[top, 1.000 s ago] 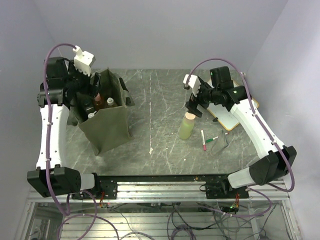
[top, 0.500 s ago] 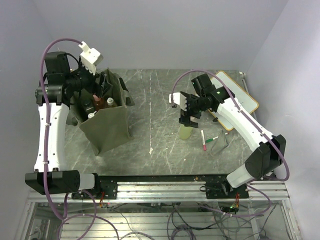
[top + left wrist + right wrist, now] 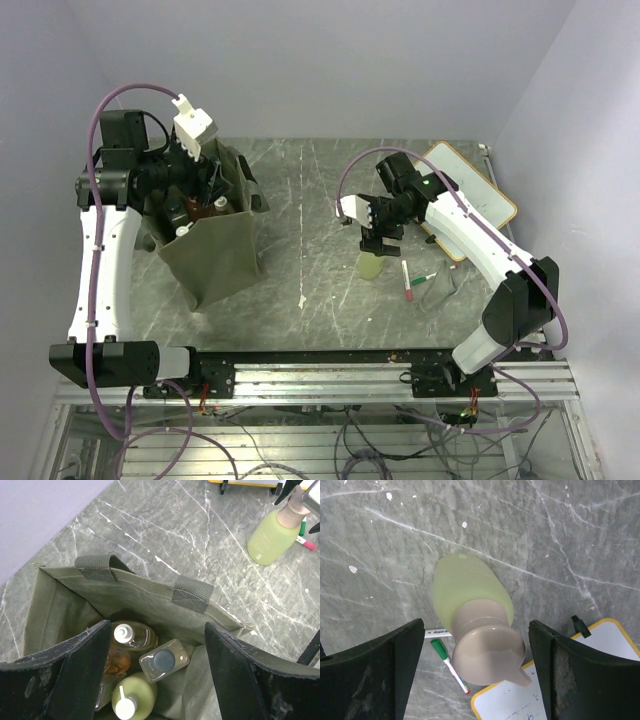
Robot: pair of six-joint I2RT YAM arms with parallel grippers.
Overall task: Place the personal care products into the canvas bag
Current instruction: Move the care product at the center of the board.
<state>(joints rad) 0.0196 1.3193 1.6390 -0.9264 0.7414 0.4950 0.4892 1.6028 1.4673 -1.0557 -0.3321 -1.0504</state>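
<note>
Robotics lab bench, plain lilac walls (image 3: 300, 60), aluminium mounting rail (image 3: 320, 378), loose cabling (image 3: 360, 440) beneath, grey marbled tabletop (image 3: 310, 190).

Both my arms are built alike. The left arm (image 3: 96, 270) and right arm (image 3: 476, 240) wear glossy white shells on their long links, set between chunky black joint housings (image 3: 108, 360). A thin purple cable (image 3: 96, 115) loops off each one. A boxy white camera module (image 3: 194, 124) rides at each wrist. My fingers (image 3: 82, 667) are broad black slabs, scuffed grey along the edges.
</note>
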